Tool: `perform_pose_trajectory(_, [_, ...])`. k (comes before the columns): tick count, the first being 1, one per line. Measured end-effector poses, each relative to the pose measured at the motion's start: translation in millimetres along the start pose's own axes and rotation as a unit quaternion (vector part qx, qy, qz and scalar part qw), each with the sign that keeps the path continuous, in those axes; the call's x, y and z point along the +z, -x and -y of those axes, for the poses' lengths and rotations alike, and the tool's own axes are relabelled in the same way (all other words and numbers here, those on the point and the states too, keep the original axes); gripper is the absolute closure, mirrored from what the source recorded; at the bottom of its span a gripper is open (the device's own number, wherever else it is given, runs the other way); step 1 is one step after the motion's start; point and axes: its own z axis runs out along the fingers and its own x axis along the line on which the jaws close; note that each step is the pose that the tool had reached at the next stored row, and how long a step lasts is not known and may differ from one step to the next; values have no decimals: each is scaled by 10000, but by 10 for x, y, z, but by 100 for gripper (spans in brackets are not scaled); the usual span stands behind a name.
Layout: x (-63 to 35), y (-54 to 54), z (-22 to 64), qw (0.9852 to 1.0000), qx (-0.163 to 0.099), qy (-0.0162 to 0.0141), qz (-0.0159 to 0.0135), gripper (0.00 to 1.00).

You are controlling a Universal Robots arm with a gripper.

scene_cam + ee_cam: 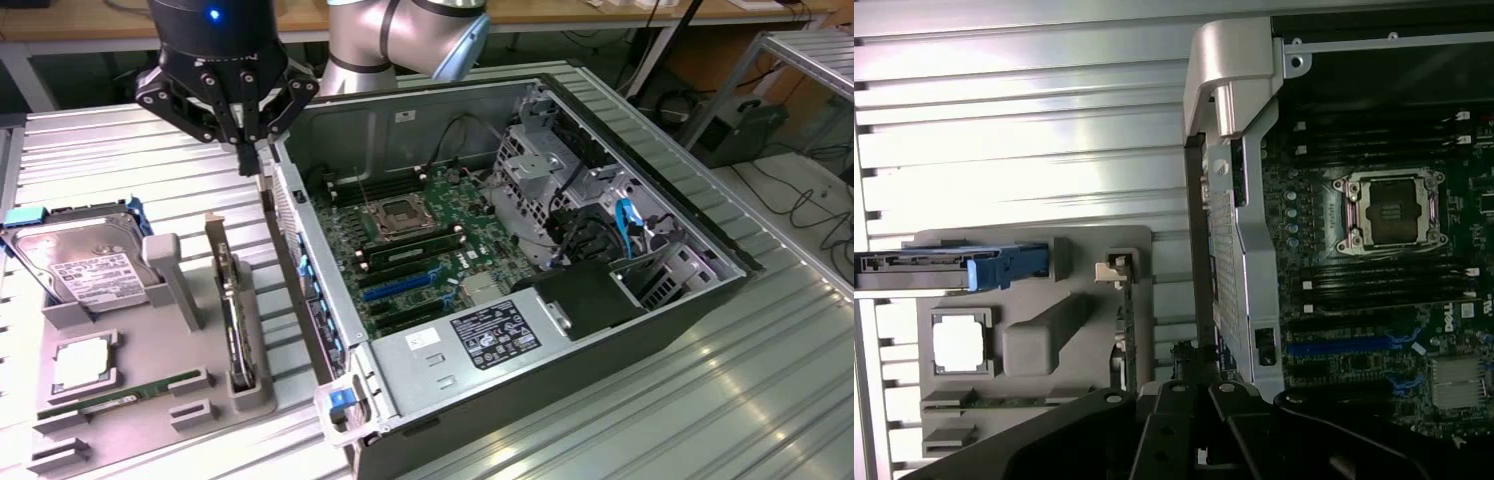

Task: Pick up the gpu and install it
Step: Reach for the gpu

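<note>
The exterior view looks down at a slant from well back, over the whole computer case [334,130] and parts holder [134,352]. The wrist view looks straight down past the end effector [1199,420], close in; both share the CPU socket [400,217] and holder.

The gripper [248,160] hangs over the table [134,140], just beside a corner of the case [614,390]. The case lies open on the exterior view's right of the gripper, with the board [427,235] inside. The tray [147,345] lies beside the case, nearer the camera than the gripper. In the tray, the gpu [238,325] stands on edge nearest the case, apart from the gripper. The drive [83,268] lies to its left, and the cpu [83,363] and ram [127,392] lie farthest from the gripper.
</note>
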Motion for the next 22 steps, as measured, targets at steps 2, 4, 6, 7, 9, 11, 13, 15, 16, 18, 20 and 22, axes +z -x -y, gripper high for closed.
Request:
perform_pose_trajectory(2, [0,-2,1,10000,0,0,0,89])
perform_pose_trajectory(4, [0,-5,4,10000,0,0,0,89])
perform_pose_trajectory(6, [0,-11,8,10000,0,0,0,89])
perform_pose_trajectory(7, [0,-13,9,10000,0,0,0,89])
perform_pose_trajectory(9, [1,-16,10,10000,0,0,0,89])
perform_pose_trajectory(11, [2,-29,17,10000,0,0,0,89])
perform_pose_trajectory(13, [3,-41,21,10000,0,0,0,89])
perform_pose_trajectory(15, [4,-44,23,10000,0,0,0,89])
perform_pose_trajectory(16, [4,-45,23,10000,0,0,0,89])
perform_pose_trajectory(18, [4,-49,24,10000,0,0,0,89])
perform_pose_trajectory(20, [4,-52,26,10000,0,0,0,89])
perform_pose_trajectory(22, [5,-56,27,10000,0,0,0,89])
